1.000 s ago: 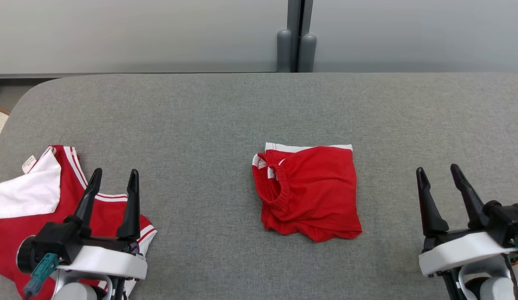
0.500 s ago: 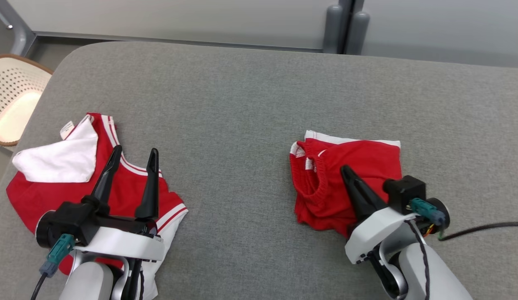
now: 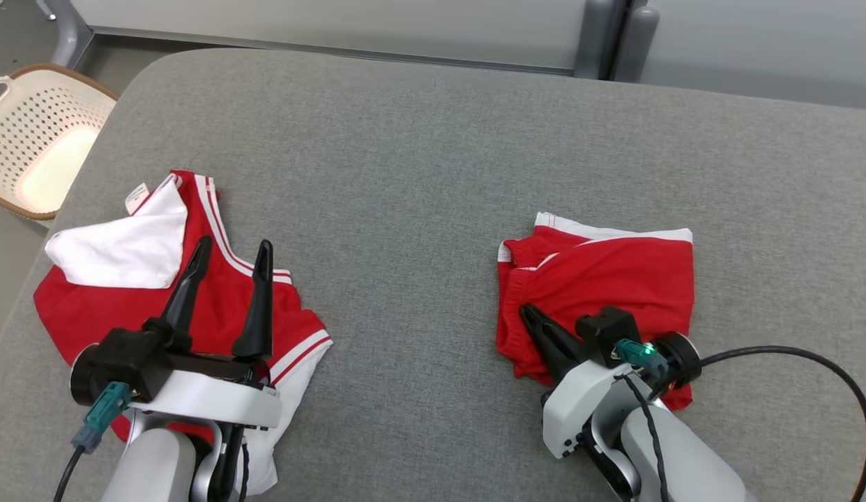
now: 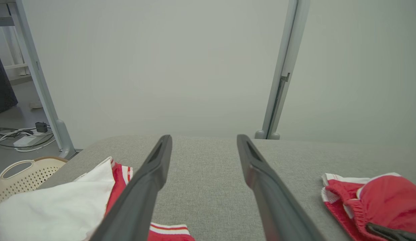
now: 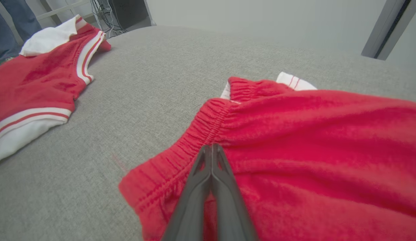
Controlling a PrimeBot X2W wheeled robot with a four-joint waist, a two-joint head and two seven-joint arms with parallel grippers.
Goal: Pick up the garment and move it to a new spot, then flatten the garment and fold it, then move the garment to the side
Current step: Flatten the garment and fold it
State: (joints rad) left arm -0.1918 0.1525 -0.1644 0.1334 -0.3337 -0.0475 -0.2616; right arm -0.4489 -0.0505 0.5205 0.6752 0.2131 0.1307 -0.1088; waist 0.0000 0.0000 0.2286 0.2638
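My right claw [image 5: 211, 146], 2 fingers pressed together, rests on the folded red shorts [image 3: 607, 272] (by the waistband [image 5: 208, 122]), right of centre; my left claw [image 3: 235, 244], fingers spread, hovers well apart leftward.

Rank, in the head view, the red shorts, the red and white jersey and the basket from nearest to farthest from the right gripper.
1. The red shorts: directly under the right gripper.
2. The red and white jersey: across the table, on the left.
3. The basket: beyond the table's left edge.
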